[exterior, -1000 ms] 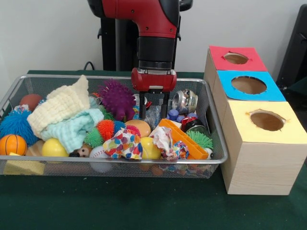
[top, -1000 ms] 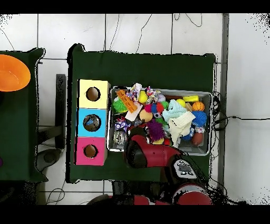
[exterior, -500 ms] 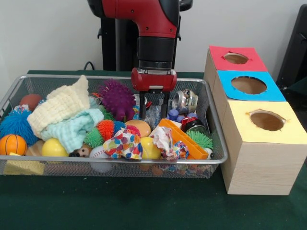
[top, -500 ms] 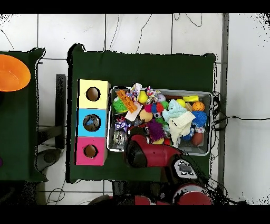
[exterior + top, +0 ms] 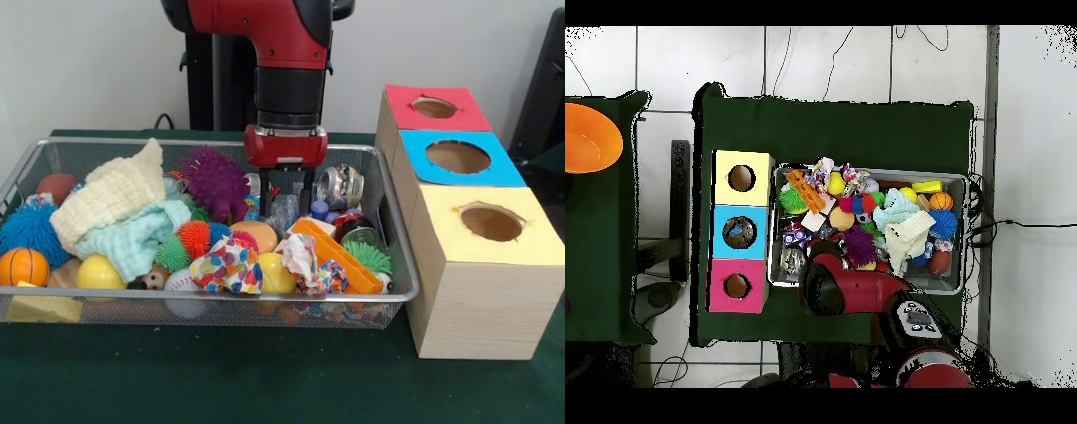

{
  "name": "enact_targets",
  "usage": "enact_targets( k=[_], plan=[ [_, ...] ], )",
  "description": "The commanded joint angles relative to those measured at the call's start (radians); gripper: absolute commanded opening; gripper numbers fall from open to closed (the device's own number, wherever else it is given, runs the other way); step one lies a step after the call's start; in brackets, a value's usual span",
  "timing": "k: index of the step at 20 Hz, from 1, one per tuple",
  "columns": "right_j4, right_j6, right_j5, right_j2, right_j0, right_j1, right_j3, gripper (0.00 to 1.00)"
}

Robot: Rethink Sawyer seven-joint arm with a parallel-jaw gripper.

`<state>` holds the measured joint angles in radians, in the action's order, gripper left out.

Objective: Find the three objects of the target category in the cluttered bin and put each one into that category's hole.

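The hand (image 5: pixel 285 193) is seen spread open, holding nothing, down in the wire bin (image 5: pixel 399 265) over a crinkly clear wrapper (image 5: pixel 284 212). A straight drop is probably best, with the purple spiky ball (image 5: pixel 214 183) at 9 o'clock avoided. The target category can't be told, and the fingertips are partly buried.

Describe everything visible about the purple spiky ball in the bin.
The purple spiky ball is round, dark purple and covered in soft-looking rubbery spikes. It sits high on the clutter toward the wire bin's back, left of the tool, apart from it. The cream knitted cloth lies to its left; smaller orange and green spiky balls lie in front.
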<state>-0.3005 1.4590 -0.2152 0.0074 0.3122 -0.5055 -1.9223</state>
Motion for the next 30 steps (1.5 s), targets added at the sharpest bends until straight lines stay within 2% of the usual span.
enact_targets(
  k=[1,5,6,17,21,30],
  plan=[
    [0.030,0.146,0.144,0.099,0.005,0.046,0.046,1.00],
    [0.040,0.153,0.148,0.091,0.003,0.052,0.049,1.00],
    [0.041,0.151,0.150,0.086,0.000,0.054,0.054,0.00],
    [0.046,0.155,0.110,0.039,-0.035,0.051,0.046,0.00],
    [0.032,0.166,0.112,0.071,-0.004,-0.031,-0.002,0.00],
    [0.030,0.140,0.234,0.123,0.052,-0.190,-0.069,0.00]
  ],
)
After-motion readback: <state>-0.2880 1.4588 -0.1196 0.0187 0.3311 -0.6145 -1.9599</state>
